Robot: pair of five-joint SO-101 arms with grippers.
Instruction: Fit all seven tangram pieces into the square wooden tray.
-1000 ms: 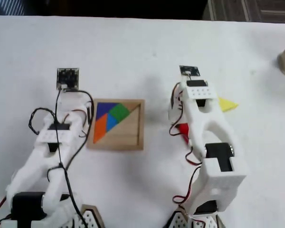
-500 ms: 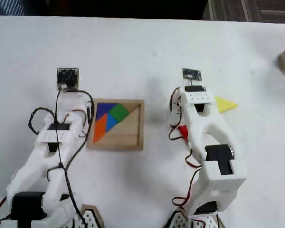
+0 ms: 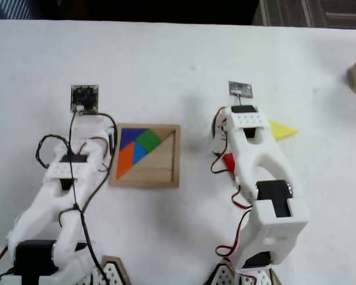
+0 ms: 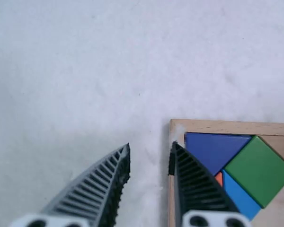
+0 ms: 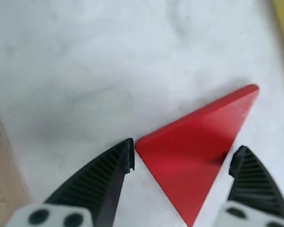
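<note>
A white worktop [image 3: 166,53] carries everything. On it stand two white arms side by side: the left arm [image 3: 59,190] stretches along the outer side of the tray, and the right arm [image 3: 261,172] stretches forward well apart from it on the other side.

The square wooden tray [image 3: 145,184] lies flat between the arms, closer to the left one. Part of its floor is bare wood; the filled part is the corner nearest the left arm's tip.

The left gripper [image 4: 150,146] hangs over the tray's corner with its fingers a little apart and nothing between them; one finger sits over the tray's rim, the other over bare worktop. The right gripper [image 5: 184,146] is spread wide, with a finger on either side of the red triangle [image 5: 199,161], which lies flat on the worktop outside the tray. One fingertip is just beside a corner of the triangle; whether it touches cannot be told.

A yellow triangle [image 3: 283,130] lies on the worktop on the far side of the right arm from the tray.

In the tray, a blue triangle [image 3: 128,138], a green square [image 3: 149,141], an orange parallelogram [image 3: 126,161] and a light-blue piece [image 3: 139,152] sit packed together.
</note>
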